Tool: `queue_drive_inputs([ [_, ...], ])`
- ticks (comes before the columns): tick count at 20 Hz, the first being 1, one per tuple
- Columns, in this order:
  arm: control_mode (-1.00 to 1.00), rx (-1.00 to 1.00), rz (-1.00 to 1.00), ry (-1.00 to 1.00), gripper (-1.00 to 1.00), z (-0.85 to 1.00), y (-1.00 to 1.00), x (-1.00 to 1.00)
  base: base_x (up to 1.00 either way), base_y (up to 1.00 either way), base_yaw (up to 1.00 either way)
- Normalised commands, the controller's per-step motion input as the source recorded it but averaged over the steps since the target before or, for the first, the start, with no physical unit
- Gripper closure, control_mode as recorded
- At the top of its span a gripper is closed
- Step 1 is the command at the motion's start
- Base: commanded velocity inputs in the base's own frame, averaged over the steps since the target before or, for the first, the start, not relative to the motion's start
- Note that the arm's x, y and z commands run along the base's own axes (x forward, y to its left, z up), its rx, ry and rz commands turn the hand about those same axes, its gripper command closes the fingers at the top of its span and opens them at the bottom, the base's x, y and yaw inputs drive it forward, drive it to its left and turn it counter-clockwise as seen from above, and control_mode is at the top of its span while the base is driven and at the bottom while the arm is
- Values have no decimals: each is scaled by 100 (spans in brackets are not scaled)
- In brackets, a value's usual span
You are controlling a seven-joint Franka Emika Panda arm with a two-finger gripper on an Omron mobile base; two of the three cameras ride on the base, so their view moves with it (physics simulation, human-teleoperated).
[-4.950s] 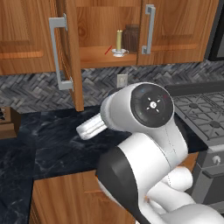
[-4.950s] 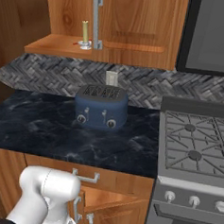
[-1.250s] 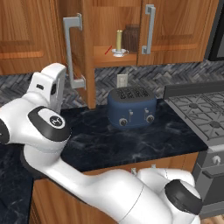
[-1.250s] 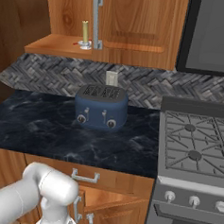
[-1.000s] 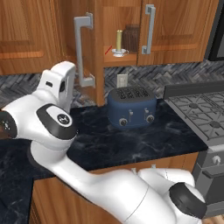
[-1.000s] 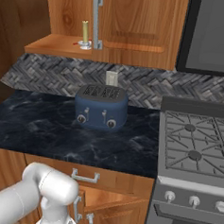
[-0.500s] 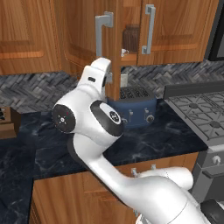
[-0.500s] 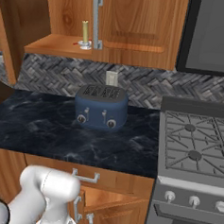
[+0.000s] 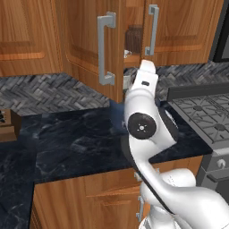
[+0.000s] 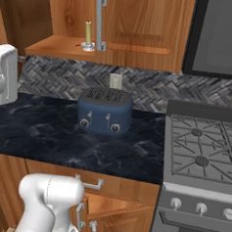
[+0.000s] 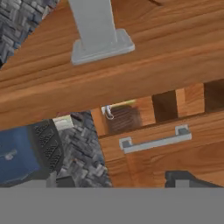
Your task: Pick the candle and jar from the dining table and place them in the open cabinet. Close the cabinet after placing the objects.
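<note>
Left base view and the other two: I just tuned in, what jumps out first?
The warm brown wood cabinet door with its long silver bar handle stands about half open, the white arm reaching up beside it. Through the remaining gap, the dark brown rounded jar sits on the shelf; from the right, the short yellow-gold candle stands there too. A blue toaster sits on the black marble counter below.

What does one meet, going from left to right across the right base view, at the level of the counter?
White arm → blue toaster → stove.
</note>
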Motion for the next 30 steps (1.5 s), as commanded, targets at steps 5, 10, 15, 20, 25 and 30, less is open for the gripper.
queue_drive_inputs([
  [5,-100,-7,12,-4,-100,0,-13,-17,0,0,0],
  [10,-100,-17,2,0,-100,0,100,-8,0,0,0],
  [15,-100,-13,0,0,-100,4,84,0,0,0,0],
  [20,-100,-9,-1,7,-100,11,56,24,0,0,0],
  [25,-100,-5,-2,9,-100,9,19,30,0,0,0],
  [30,-100,-9,-2,0,-100,8,28,-7,0,0,0],
])
